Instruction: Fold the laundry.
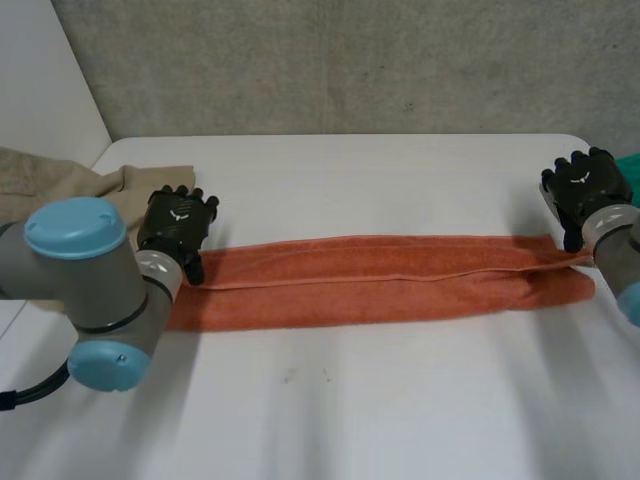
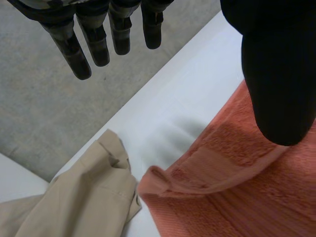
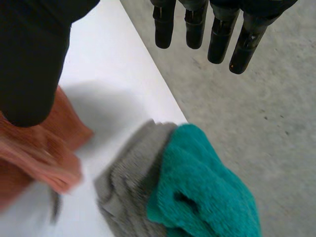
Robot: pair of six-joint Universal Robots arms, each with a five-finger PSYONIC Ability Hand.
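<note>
The left robot hand point(image 1: 178, 222) is seen at the left end of the orange towel point(image 1: 380, 280), at its far corner. In the left wrist view its fingers point(image 2: 74, 54) are held straight and well apart from the thumb point(image 2: 279, 89), so nothing is clamped. The thumb hangs over the towel's edge; whether it touches cannot be told. The right robot hand point(image 1: 585, 185) is placed at the towel's right end. In the right wrist view its fingers point(image 3: 237, 44) are likewise straight and spread away from the thumb point(image 3: 29, 64), which sits above the cloth's end.

The orange towel is laid flat on the white counter point(image 1: 350, 400) as a long narrow strip, folded lengthwise and stretched from one hand to the other. A hemmed edge of the upper layer runs along its length, and the lower layer shows past it on the near side. A terry texture with a flat woven band is seen in the left wrist view point(image 2: 237, 187), where the corner is curled up slightly. The right end point(image 3: 29, 158) appears bunched.

A beige garment point(image 1: 130, 180) lies just beside the towel's left end point(image 2: 84, 197), at the counter's edge. A grey towel point(image 3: 123, 187) and a teal towel point(image 3: 207, 197) are heaped together at the right edge, near the orange end but apart from it. Grey floor point(image 3: 256, 123) is visible beyond.
</note>
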